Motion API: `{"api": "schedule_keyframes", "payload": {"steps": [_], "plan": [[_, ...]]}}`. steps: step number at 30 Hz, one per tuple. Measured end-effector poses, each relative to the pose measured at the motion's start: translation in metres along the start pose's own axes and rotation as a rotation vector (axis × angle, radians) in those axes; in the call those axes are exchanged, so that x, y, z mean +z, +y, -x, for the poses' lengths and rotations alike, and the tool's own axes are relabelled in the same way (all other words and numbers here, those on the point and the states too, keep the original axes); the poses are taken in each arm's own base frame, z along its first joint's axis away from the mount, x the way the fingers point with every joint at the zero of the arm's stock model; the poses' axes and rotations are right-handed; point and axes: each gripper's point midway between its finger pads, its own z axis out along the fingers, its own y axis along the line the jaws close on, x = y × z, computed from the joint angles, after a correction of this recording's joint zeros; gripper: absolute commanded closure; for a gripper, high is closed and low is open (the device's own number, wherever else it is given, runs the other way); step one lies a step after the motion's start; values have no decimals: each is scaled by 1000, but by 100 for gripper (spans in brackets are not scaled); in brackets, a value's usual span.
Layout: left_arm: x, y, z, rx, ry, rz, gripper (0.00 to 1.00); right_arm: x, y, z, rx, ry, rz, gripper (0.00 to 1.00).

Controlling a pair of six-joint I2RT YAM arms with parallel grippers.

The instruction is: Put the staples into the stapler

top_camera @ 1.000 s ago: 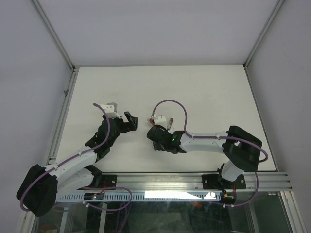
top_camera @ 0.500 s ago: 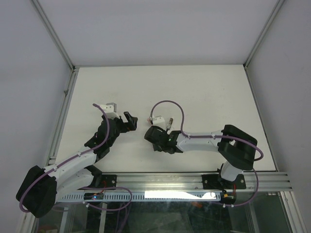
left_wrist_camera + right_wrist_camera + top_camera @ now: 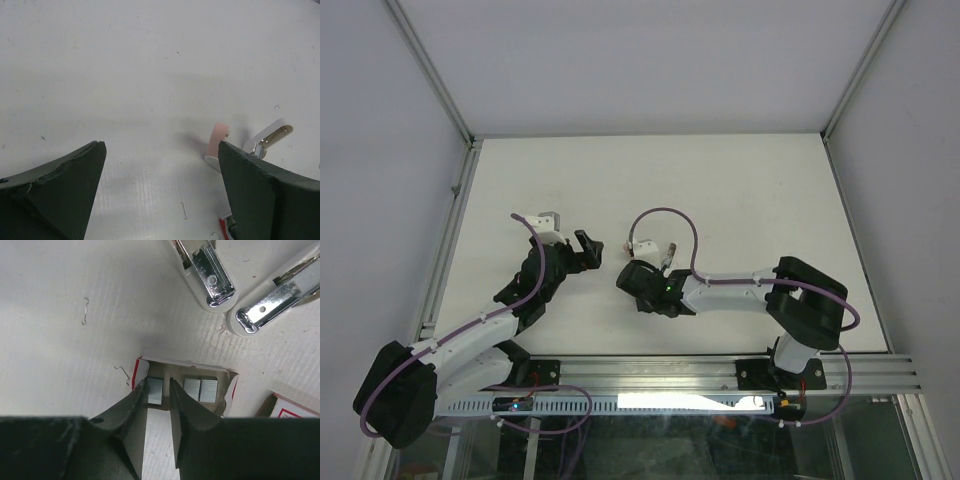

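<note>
- The open tray [image 3: 185, 363], white card with red edges, lies flat on the tabletop [image 3: 60, 340]. Three short silvery staple strips [image 3: 191, 389] lie in it: one at its left end and two side by side further right.
- Just off the tray's right end, at the edge of the right wrist view, lies a white sleeve [image 3: 295, 407] with red print. Its contents do not show.
- The right hand [image 3: 157, 386] reaches down into the tray, its fingers narrowed to a slim gap that straddles the left strip. Whether they actually pinch it I cannot tell.
- Two staplers lie swung open just beyond the tray, each showing a chrome channel. They are apart from the right hand.
- Two bent loose staples [image 3: 85, 310] lie on the tabletop, one at the tray's left corner and one further off.
- The left hand [image 3: 161, 147] hovers off to the left of the staplers, fingers spread wide with nothing between them. In its view a partly pink stapler [image 3: 218, 137] sits just beside the other.
</note>
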Motion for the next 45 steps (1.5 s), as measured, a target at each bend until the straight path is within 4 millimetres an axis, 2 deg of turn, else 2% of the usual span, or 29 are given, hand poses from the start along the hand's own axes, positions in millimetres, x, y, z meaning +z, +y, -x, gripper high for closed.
{"api": "schedule_keyframes", "payload": {"steps": [4,14,19,22,27,31,34,40,45], "plan": [[0,0,0,0,0,0,1,0,1,0,0,1,0,74],[0,0,-1,1,2,1,1,1,3,2,4,-3,4,85],[0,0,-1,1,3,2,1,0,3,3,3,-6,5,85],[1,1,-1,2,4,3,1,-6,3,8,9,-20,14,85],[1,1,-3,3,8,5,1,-27,7,29,43,-79,59,85],[1,1,-3,3,9,5,1,-35,8,35,52,-98,77,85],[1,2,-3,4,11,6,1,-33,4,24,36,-81,89,85],[2,2,-4,5,13,8,1,-36,-15,-14,2,-3,113,85],[2,3,-6,6,18,11,1,-39,-21,-34,-23,35,149,84]]}}
